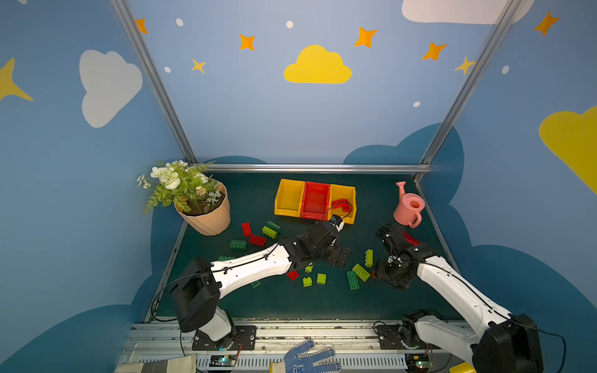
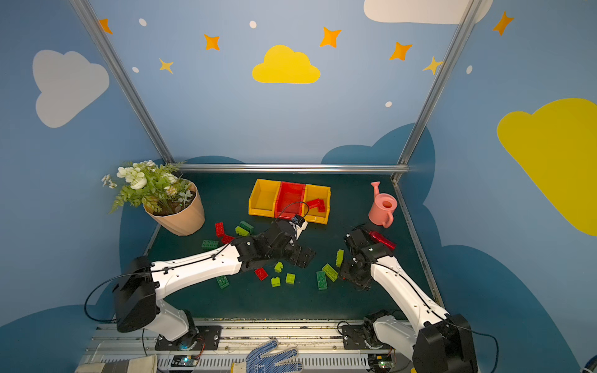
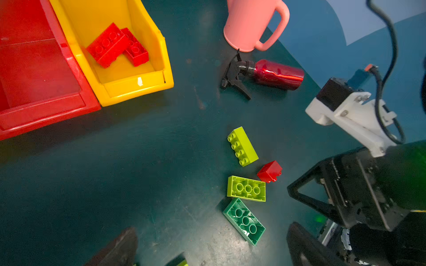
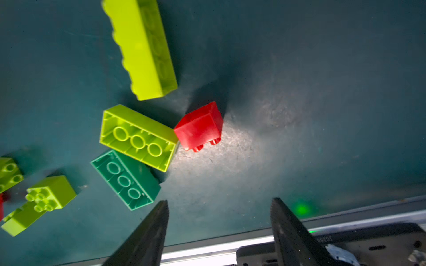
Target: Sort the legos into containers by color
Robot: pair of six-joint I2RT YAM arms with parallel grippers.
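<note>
Right claw (image 4: 219,201) near red lego (image 4: 199,125)

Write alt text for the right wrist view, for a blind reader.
The open, empty right claw hovers above a dark green mat, a small red brick on its side just ahead. Beside it lie an upturned lime brick and an upturned dark green brick.

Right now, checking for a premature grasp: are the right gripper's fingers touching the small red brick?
Apart. The right wrist view shows bare mat between the fingers of the open right gripper and the small red brick.
</note>
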